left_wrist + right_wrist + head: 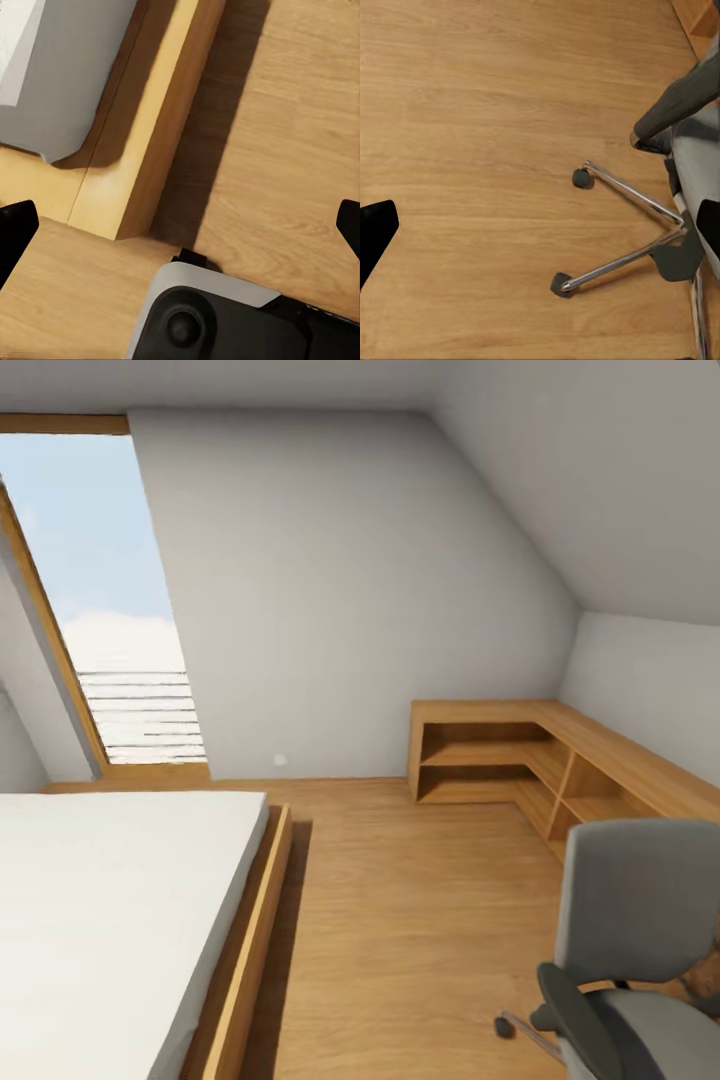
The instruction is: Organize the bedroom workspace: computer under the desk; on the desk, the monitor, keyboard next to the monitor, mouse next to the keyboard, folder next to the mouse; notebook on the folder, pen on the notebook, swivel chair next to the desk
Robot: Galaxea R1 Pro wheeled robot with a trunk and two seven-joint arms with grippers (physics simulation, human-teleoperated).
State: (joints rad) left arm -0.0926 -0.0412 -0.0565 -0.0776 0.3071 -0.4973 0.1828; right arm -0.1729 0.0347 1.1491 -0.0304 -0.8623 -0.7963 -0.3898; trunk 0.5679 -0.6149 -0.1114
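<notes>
Two grippers hang over the wood floor (472, 97), fingertips wide apart, holding nothing. Just beyond the right gripper (540, 225) stands the swivel chair (640, 920), its chrome base (637, 247) near the fingers; no folder can be made out on its seat. By the left gripper (180, 225) lies the bed frame (150, 120). Farther off is a low wooden cabinet (540, 760). Best to face the chair squarely before reaching.
</notes>
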